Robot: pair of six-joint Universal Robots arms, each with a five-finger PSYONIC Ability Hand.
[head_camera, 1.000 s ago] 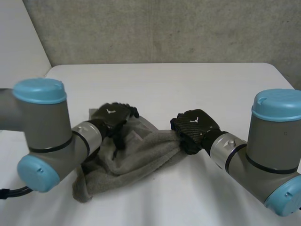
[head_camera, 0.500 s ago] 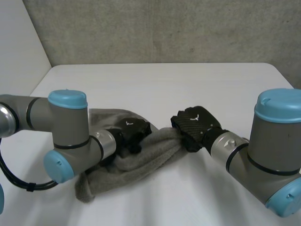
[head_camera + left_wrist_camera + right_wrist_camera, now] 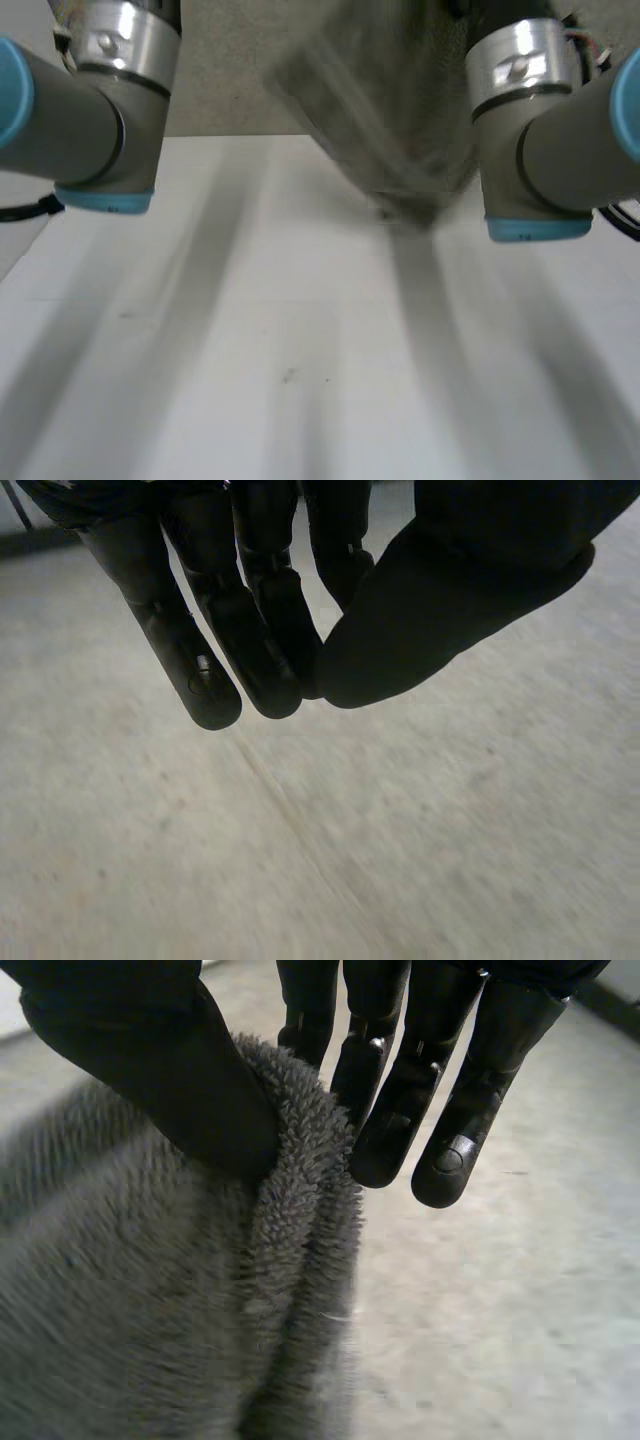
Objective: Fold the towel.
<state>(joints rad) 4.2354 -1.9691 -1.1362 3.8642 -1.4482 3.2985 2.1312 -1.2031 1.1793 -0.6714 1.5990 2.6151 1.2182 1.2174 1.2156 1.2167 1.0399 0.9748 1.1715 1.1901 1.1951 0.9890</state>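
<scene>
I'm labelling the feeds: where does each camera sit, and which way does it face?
Head: behind and between the arms, looking down at the table; left arm and right arm frame the hanging towel.
Left wrist: on that wrist, looking along the left hand at a pale surface; fingers straight, holding nothing.
Right wrist: on that wrist, looking along the right hand, which pinches the towel.
Shared: head and right wrist both show the towel.

The left arm [image 3: 85, 130] and the right arm [image 3: 560, 140] are thick grey tubes, each ringed by a polished silver collar with a small screw and edged by a light-blue cap. The left hand [image 3: 262, 630] and the right hand [image 3: 400, 1100] are matte black, with slim round-tipped fingers and a broad thumb.
</scene>
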